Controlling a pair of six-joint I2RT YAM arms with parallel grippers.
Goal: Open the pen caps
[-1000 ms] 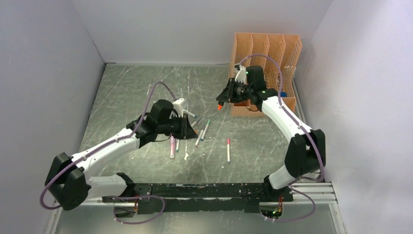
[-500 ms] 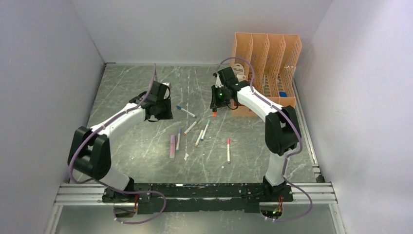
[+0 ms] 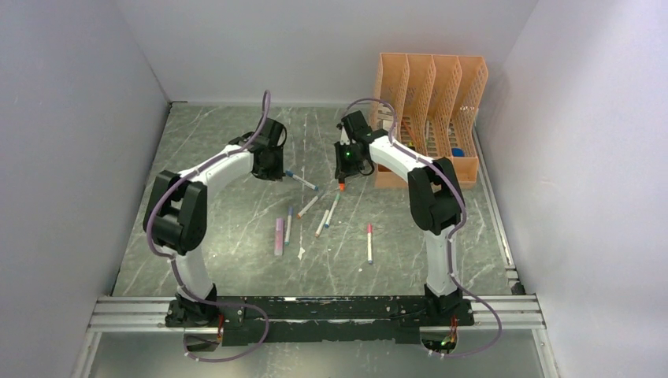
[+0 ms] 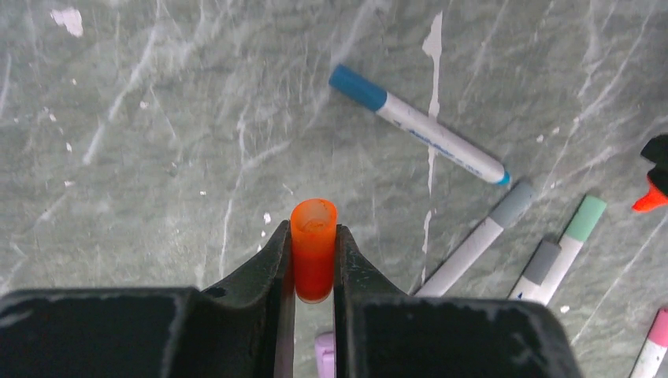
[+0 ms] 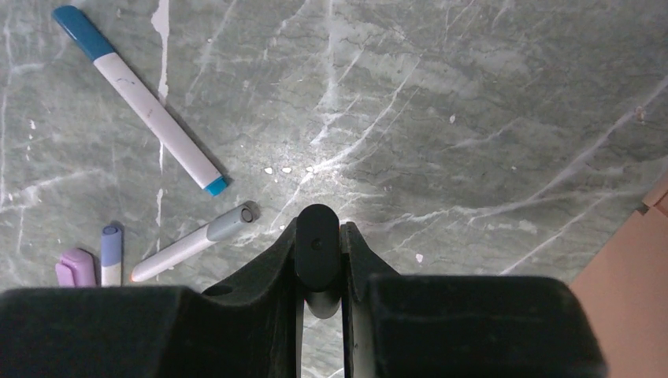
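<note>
My left gripper [image 4: 313, 232] is shut on an orange pen cap [image 4: 313, 252] and holds it off the table; in the top view the left gripper [image 3: 268, 160] is at the far left of the pens. My right gripper [image 5: 317, 230] is shut on the thick black marker [image 5: 317, 248]. Its bare orange tip [image 3: 342, 187] points down below the right gripper [image 3: 344, 161] and also shows in the left wrist view [image 4: 651, 198]. Several capped pens lie between the grippers: a blue-capped pen [image 3: 302, 180], a grey-capped pen [image 3: 309, 206], a teal-capped pen [image 3: 333, 209] and a pink-purple highlighter [image 3: 278, 235].
An orange slotted file organizer [image 3: 429, 87] stands at the back right, close behind the right arm. A red-capped pen [image 3: 369, 242] lies apart, nearer the front. Grey walls close in the table on three sides.
The left gripper has moved from over the pens back and to the left with the orange cap. The right gripper has moved left, away from the organizer, with the marker.
</note>
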